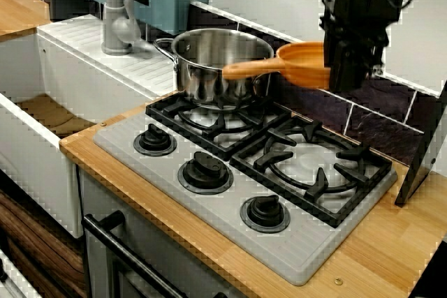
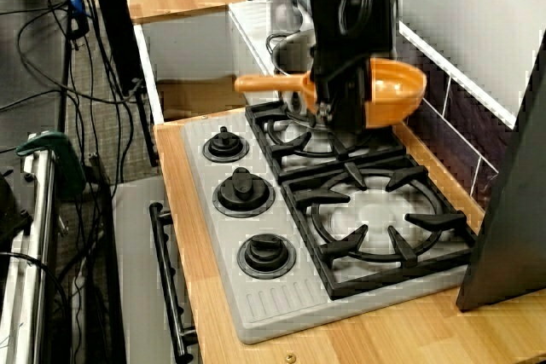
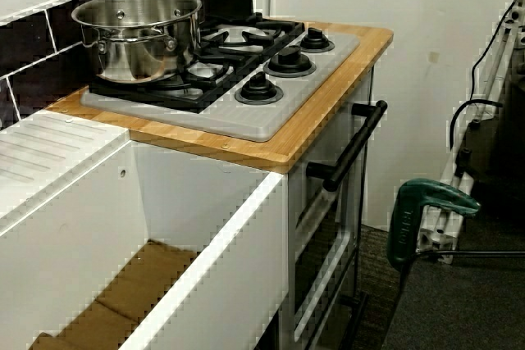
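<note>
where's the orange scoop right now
In the front view, the orange scoop is in the gripper, raised above the hob's back edge, just right of the steel pot.

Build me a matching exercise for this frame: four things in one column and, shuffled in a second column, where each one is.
Things
1. orange scoop
2. steel pot
3. grey tap
4. green clamp

Places
A. standing on the white ribbed drainboard
B. below counter height, out past the black oven handle
C. in the air over the stove, clamped in the gripper
D. on the burner grate next to the drainboard

Pairs: 1-C, 2-D, 3-A, 4-B
</note>
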